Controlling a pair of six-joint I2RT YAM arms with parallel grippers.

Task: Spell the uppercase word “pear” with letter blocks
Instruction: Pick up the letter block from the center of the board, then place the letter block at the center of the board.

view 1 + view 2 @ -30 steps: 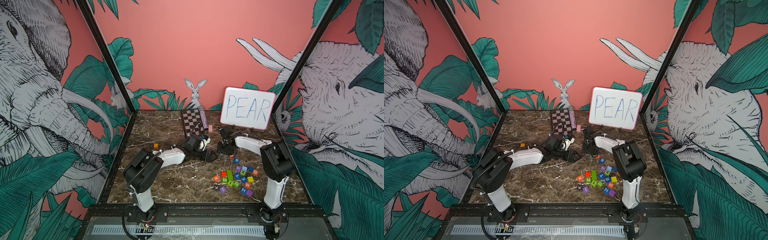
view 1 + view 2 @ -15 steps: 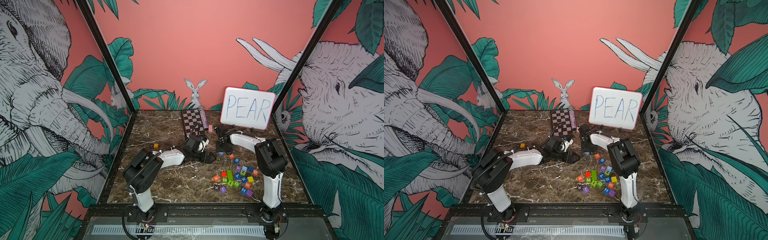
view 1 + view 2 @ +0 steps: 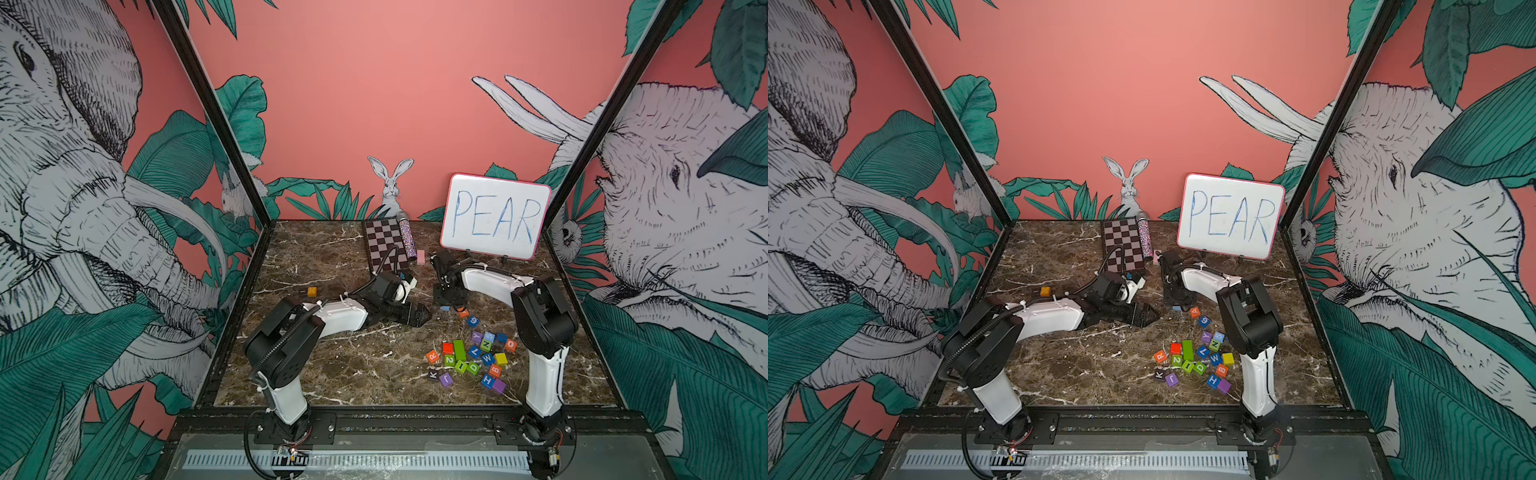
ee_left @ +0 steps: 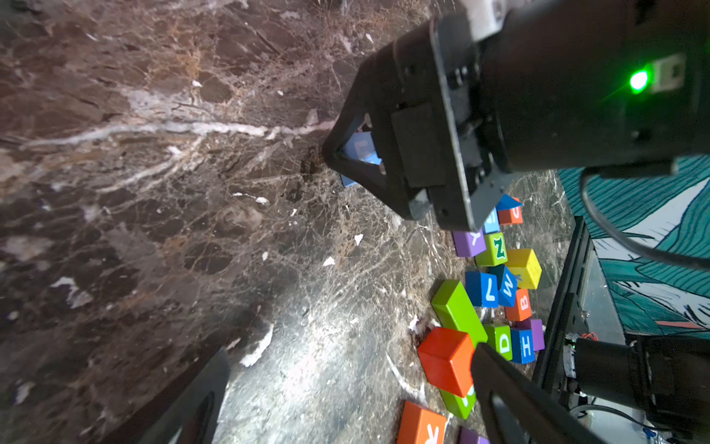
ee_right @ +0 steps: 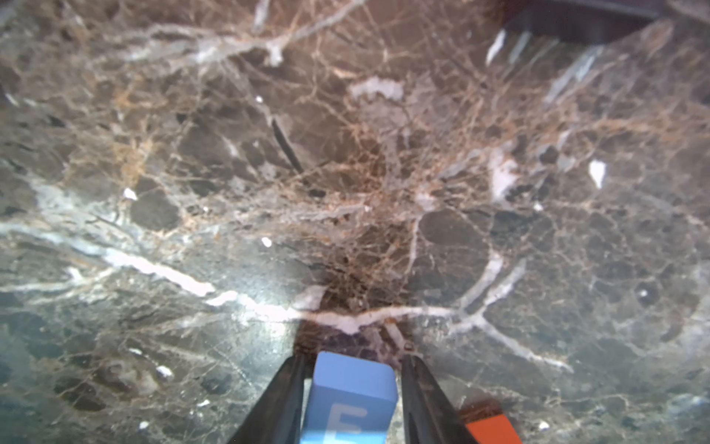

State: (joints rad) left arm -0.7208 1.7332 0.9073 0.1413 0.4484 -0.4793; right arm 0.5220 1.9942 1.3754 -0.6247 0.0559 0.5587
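The right end effector is hanging low over the dark brown marbled desk, in front of the pink-edged whiteboard with blue handwritten PEAR. Its two black fingers are flanking the small light-blue cube with a white E, which is sitting on the desk. They are lying close against its sides, but I cannot tell whether they are pressing on it. The small orange cube with a white A is lying just beside it, slightly farther from the whiteboard. Farther still, the small orange cube with a white R is resting at the edge of a loose cluster of coloured cubes. The left end effector is lying low over the desk, fingers spread wide, gripping nothing.
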